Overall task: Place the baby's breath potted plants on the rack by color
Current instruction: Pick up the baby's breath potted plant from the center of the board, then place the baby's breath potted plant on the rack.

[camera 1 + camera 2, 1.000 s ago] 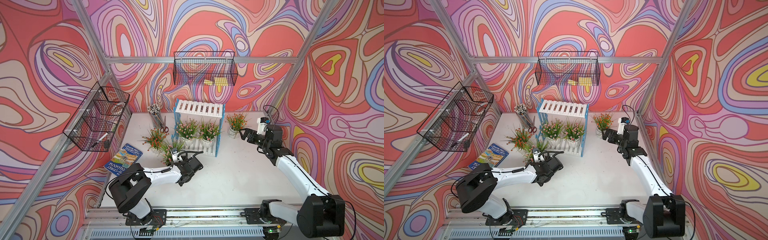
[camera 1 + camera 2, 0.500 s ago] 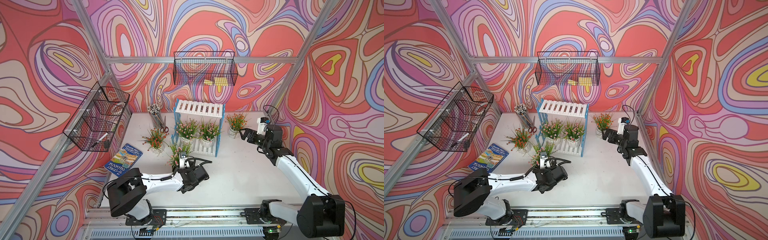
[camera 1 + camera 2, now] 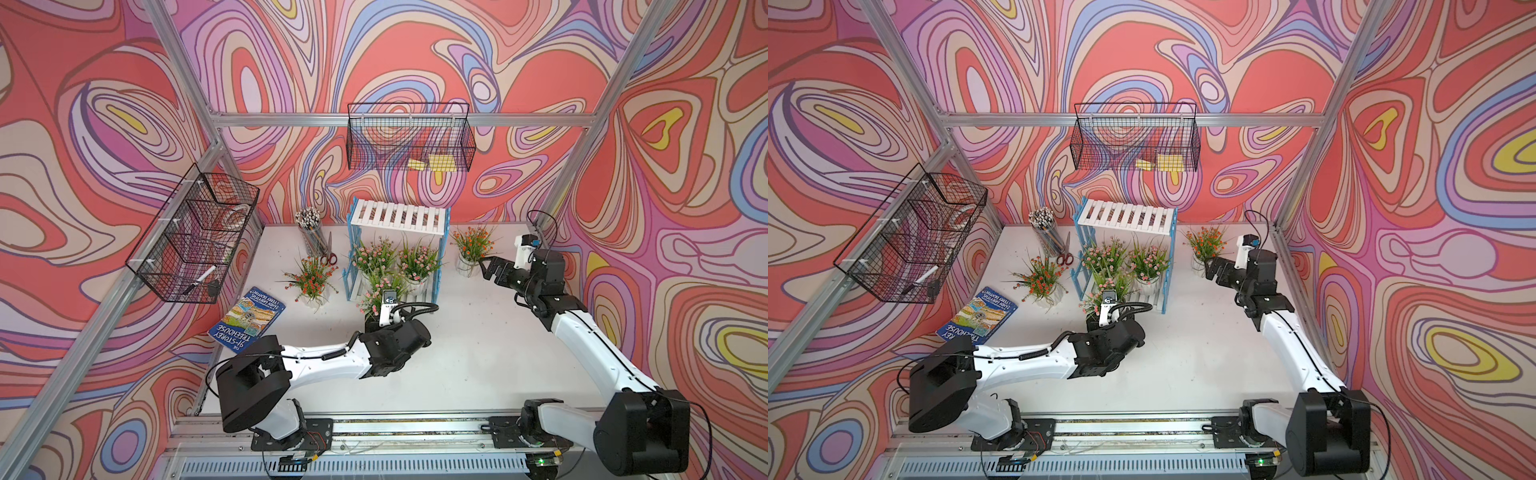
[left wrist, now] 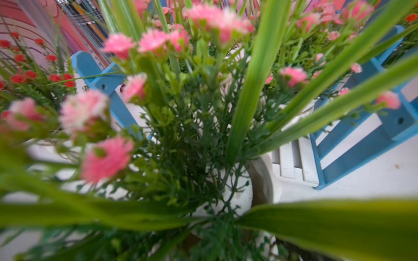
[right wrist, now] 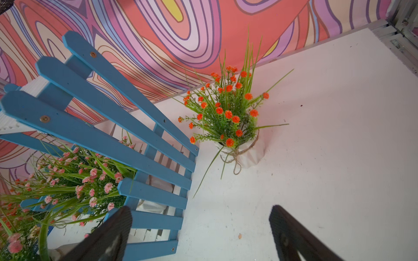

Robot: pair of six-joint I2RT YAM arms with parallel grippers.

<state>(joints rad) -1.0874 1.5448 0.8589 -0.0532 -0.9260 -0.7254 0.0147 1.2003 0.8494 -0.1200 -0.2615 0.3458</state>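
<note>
The rack (image 3: pixel 397 216) stands at the back with two pink-flowered baby's breath potted plants (image 3: pixel 374 255) (image 3: pixel 417 259) on its lower tier. My left gripper (image 3: pixel 374 319) is just in front of the rack, shut on a third pink plant (image 3: pixel 380 291). That plant's greenery and flowers fill the left wrist view, and leaves hide the fingers. One orange-flowered plant (image 3: pixel 311 278) stands on the table left of the rack. Another orange plant (image 3: pixel 471 245) (image 5: pixel 226 108) stands to the right. My right gripper (image 3: pixel 487 268) (image 5: pixel 201 228) hovers open beside it, holding nothing.
A cup of pencils (image 3: pixel 309 232) and red-handled scissors (image 3: pixel 329 257) sit behind the left orange plant. A book (image 3: pixel 249 318) lies near the left wall. Black wire baskets hang on the left wall (image 3: pixel 195 237) and the back wall (image 3: pixel 409 137).
My left arm has carried the pink plant rightward, from beside the left orange plant to the front of the rack. The right arm has not moved.
</note>
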